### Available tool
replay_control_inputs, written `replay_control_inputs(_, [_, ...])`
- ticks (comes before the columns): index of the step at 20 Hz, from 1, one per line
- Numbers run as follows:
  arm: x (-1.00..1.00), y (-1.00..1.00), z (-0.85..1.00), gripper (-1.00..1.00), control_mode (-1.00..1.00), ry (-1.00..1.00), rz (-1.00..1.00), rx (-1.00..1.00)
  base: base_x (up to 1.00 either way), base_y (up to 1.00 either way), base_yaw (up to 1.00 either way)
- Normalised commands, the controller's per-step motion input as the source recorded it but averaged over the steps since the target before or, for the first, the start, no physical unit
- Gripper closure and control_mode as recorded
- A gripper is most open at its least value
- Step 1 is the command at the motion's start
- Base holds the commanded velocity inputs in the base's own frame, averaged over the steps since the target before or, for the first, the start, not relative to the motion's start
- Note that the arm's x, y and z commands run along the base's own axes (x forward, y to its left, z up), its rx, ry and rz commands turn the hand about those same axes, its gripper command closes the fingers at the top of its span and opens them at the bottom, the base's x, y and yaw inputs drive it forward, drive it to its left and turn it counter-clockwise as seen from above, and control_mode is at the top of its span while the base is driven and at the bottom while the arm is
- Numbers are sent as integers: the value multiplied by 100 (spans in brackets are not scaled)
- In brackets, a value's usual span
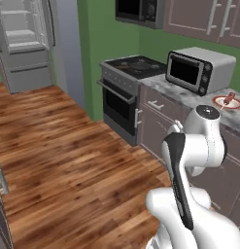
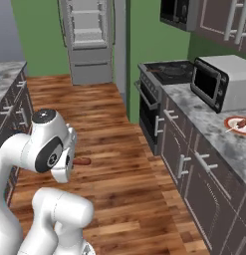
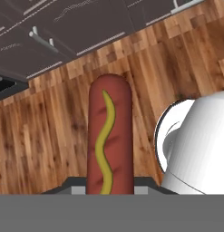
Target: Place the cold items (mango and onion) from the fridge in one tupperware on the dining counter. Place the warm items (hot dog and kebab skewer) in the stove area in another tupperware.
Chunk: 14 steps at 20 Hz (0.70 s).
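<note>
Reddish, one hot dog (image 3: 109,140) sits clamped in the hand (image 3: 109,188); one skewer (image 1: 229,98) on one plate (image 1: 223,103).

The arm (image 1: 197,146) was glossy white with rounded, bulbous segments, a black strip down one link, dark grey joint caps and a round grey end disc.

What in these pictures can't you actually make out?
- Hot dog, hand view: its near end is cut off at the bottom; right base view shows just its tip past the arm.
- Kebab skewer and its plate: too small for detail in the left base view, cut by the right base view's edge.
</note>
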Motion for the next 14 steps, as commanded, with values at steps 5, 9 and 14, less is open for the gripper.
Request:
replay_control_inputs(5, [0,0,0,100,100,0,0,0,-100,12,16])
replay_control_inputs(9, [0,0,0,100,100,0,0,0,-91,60,7])
replay_control_inputs(14, [0,0,0,100,100,0,0,0,-36,98,0])
